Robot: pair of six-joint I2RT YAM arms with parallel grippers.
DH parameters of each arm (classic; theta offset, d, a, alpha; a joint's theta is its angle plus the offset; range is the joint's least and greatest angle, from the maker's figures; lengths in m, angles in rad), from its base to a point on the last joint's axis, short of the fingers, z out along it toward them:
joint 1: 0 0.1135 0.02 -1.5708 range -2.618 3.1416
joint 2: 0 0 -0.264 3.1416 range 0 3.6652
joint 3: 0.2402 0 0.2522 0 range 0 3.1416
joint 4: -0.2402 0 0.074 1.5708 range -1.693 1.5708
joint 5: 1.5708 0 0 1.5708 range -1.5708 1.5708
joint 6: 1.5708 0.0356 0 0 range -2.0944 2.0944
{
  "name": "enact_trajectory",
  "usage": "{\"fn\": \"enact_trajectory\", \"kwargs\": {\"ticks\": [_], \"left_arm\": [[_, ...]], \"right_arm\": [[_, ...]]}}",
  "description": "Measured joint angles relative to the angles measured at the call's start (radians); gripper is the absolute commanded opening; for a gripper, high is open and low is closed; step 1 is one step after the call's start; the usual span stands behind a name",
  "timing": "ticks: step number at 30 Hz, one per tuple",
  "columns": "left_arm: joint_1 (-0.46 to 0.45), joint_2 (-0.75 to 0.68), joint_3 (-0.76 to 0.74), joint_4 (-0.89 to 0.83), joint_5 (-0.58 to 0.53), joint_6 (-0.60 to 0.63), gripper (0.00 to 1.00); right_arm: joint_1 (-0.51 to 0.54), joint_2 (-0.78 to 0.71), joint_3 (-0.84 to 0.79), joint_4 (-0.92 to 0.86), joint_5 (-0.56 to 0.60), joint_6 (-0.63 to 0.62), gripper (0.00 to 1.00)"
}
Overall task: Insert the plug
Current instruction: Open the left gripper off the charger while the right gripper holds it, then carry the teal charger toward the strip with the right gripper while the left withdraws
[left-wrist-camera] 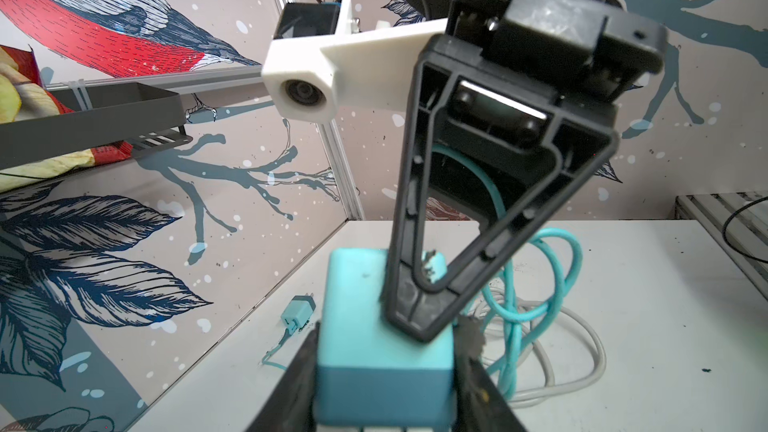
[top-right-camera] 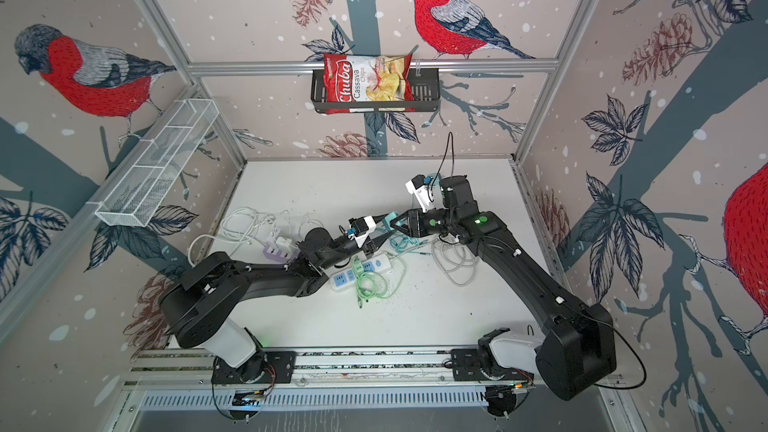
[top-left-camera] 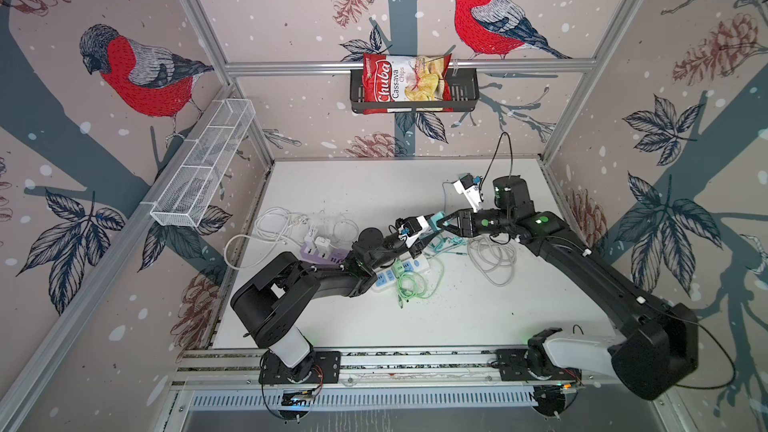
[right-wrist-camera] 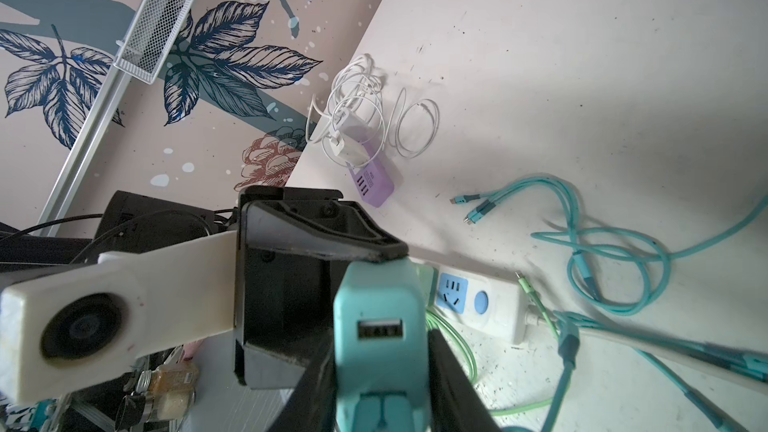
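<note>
A teal charger plug [top-left-camera: 437, 220] hangs in the air above the middle of the table, gripped from both sides. My left gripper [top-left-camera: 428, 229] is shut on its prong end. My right gripper [top-left-camera: 445, 222] comes from the right, its fingers pressed on both flanks. In the right wrist view the plug [right-wrist-camera: 380, 326] shows its USB port between the black fingers [right-wrist-camera: 451, 384]. In the left wrist view the plug [left-wrist-camera: 382, 351] sits between my fingers [left-wrist-camera: 297, 371]. Below lies the white power strip [top-left-camera: 399, 274] with blue sockets [right-wrist-camera: 453, 295].
A purple strip [top-left-camera: 324, 253] with white chargers lies to the left, beside coiled white cable [top-left-camera: 274, 222]. Green cable [top-left-camera: 411, 284], teal cable [right-wrist-camera: 602, 251] and a grey-white cord [top-left-camera: 494, 259] clutter the table's middle. A small teal plug [left-wrist-camera: 297, 313] lies near the wall.
</note>
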Motion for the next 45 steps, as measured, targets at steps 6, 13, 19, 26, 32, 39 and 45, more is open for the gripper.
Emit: {"fn": "enact_trajectory", "kwargs": {"ticks": [6,13,19,26,32,39,45], "left_arm": [[0.000,0.000,0.007,-0.019,0.004,-0.013,0.24],[-0.007,0.009,0.018,-0.009,0.003,-0.012,0.60],[-0.011,0.016,0.037,-0.029,-0.025,-0.039,0.76],[-0.011,0.003,0.037,-0.050,-0.073,-0.044,0.82],[-0.011,-0.018,0.039,-0.105,-0.122,-0.031,0.84],[-0.011,-0.050,0.065,-0.190,-0.216,-0.009,0.85],[-0.011,-0.101,0.111,-0.327,-0.291,-0.004,0.81]], "right_arm": [[0.000,-0.002,-0.001,0.002,0.011,-0.020,0.17],[0.000,-0.027,-0.009,0.001,0.027,-0.019,0.10],[-0.006,-0.052,-0.009,0.002,0.090,-0.016,0.07],[-0.058,-0.101,-0.006,-0.001,0.218,-0.012,0.06],[-0.124,-0.141,-0.009,-0.011,0.276,0.004,0.06],[-0.188,-0.182,-0.026,-0.055,0.312,0.003,0.06],[-0.219,-0.215,-0.028,-0.076,0.334,0.002,0.06]]}}
